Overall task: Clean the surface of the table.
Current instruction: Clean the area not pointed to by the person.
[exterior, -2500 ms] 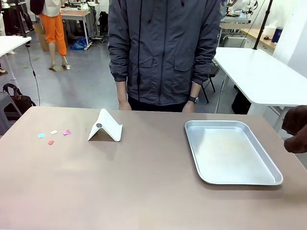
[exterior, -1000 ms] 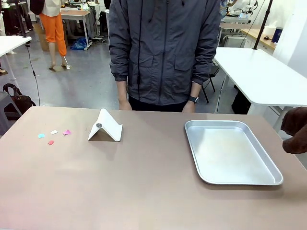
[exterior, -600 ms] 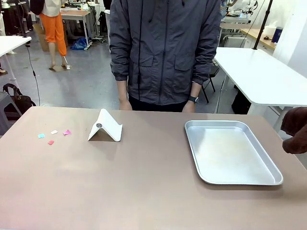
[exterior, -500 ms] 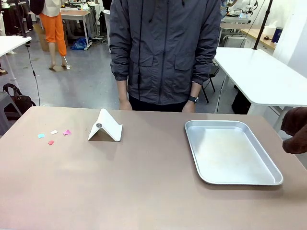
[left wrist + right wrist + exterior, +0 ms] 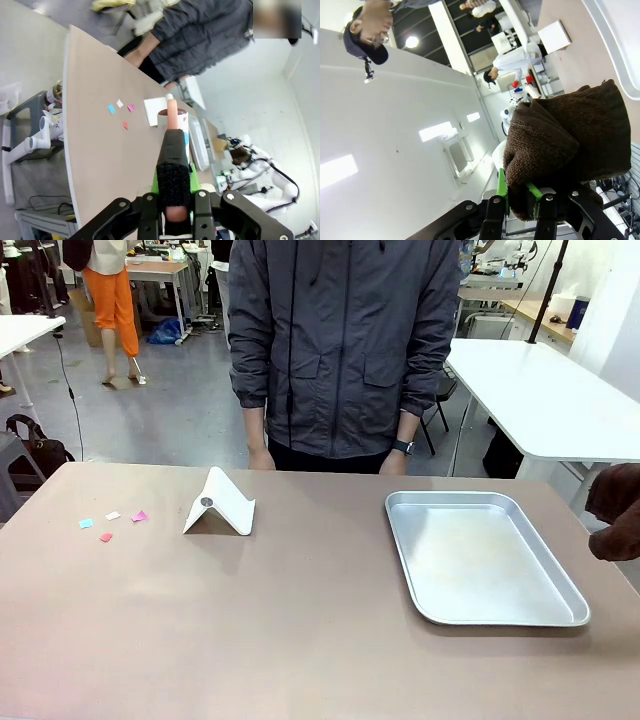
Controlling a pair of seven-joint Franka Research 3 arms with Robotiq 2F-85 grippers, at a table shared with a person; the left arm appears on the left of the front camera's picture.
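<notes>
The taupe table (image 5: 300, 620) carries several small coloured paper scraps (image 5: 110, 522) near its left end; the left wrist view shows the same scraps (image 5: 121, 109) on the table (image 5: 95, 145). My left gripper (image 5: 173, 200) is shut on a slim tool (image 5: 172, 145) with a peach stem and a grey sleeve, held high off the table's left end. My right gripper (image 5: 517, 200) is shut on a folded brown cloth (image 5: 565, 140). That cloth (image 5: 615, 512) hangs at the table's right edge, beside the tray.
A white folded stand (image 5: 220, 503) sits left of centre, close to the scraps. A shiny silver tray (image 5: 405, 540) lies on the right half. A person in a grey jacket (image 5: 345, 350) stands at the far edge, hands down. White tables stand behind.
The brown cloth at the right edge has shifted very slightly. Nothing else on the table has moved.
</notes>
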